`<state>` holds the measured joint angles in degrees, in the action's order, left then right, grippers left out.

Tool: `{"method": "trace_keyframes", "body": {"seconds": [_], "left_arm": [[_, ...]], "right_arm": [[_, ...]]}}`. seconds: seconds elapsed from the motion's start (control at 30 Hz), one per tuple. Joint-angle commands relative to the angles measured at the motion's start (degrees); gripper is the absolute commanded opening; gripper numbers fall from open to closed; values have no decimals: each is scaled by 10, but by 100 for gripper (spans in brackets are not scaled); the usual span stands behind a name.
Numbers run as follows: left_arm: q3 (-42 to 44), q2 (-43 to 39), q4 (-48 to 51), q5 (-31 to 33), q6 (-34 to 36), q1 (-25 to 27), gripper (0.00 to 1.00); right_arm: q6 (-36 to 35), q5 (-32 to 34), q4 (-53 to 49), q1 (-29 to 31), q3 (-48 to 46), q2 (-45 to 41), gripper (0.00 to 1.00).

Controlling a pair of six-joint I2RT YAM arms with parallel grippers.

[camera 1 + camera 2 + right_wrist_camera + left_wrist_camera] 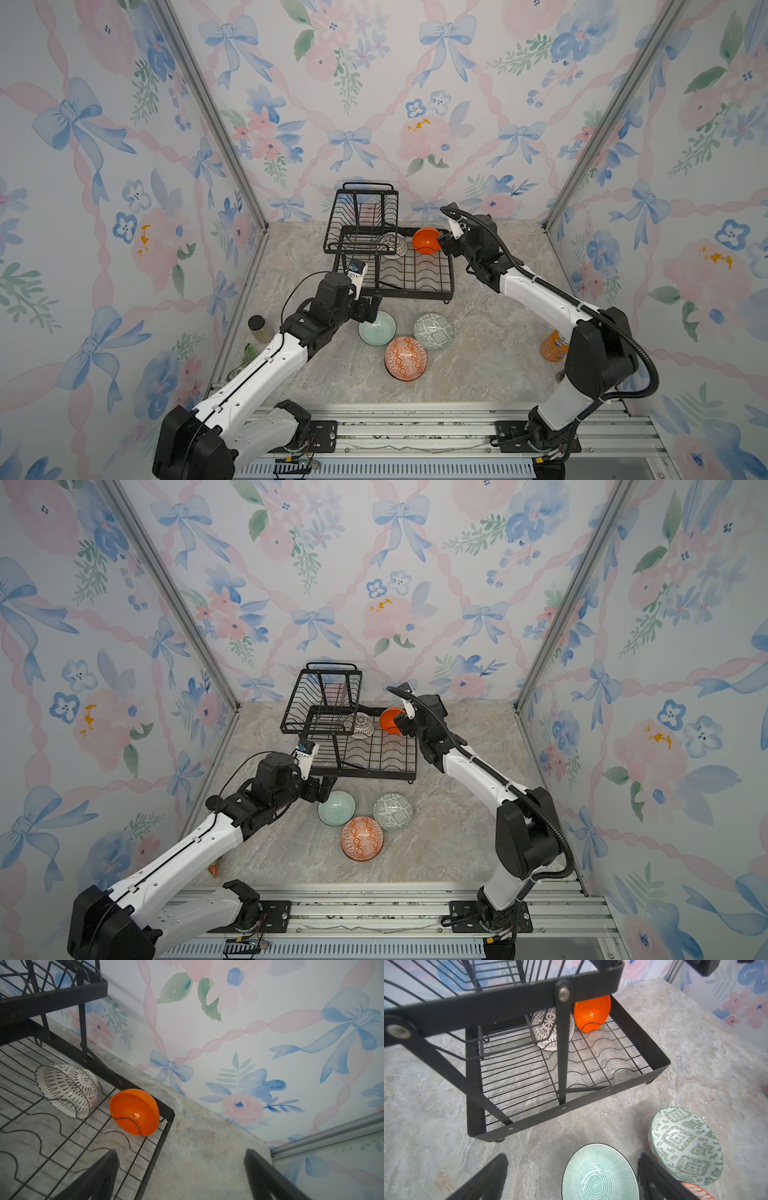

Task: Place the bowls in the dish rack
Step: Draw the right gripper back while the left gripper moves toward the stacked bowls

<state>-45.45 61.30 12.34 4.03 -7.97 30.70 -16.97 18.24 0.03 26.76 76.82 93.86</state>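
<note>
The left claw [572,1158] stands wide open and holds nothing. In its wrist view the mint green bowl [598,1176] shows between the two fingers, much closer to one of them. That finger [654,1176] shows against the narrow space between this bowl and the green-white geometric bowl [685,1145]. In a top view the left claw [371,312] hangs over the mint bowl's [377,329] rim on the side facing the dish rack [415,293]. Most of the bowl therefore lies just nearward of the claw. Whether a finger touches the rim cannot be told.

The bowl sits upright and is round, so no long axis matters. I judge the next move turns on the offset between that rim and the open jaws. The left arm is plainly the nearer one. The crowding geometric bowl could be nudged as the jaws close.

Just beside these two, the orange-white patterned bowl [405,358] also rests on the counter [478,365].

Well apart, the right claw [180,1150] is also open and empty. It sits just beside the plain orange bowl [134,1111], which stands on edge in the far right corner of the rack's lower tray. The white-black patterned bowl [66,1089] is tilted next to it.
</note>
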Motion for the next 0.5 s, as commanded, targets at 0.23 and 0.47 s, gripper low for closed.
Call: {"method": "trace_keyframes", "body": {"seconds": [0.23,0.47], "left_arm": [[-26,14,44,28,-7,46,98],[-18,20,61,16,-22,65,98]], "right_arm": [[219,-163,-361,8,-6,-129,97],[248,-206,-428,8,-34,-162,97]]}}
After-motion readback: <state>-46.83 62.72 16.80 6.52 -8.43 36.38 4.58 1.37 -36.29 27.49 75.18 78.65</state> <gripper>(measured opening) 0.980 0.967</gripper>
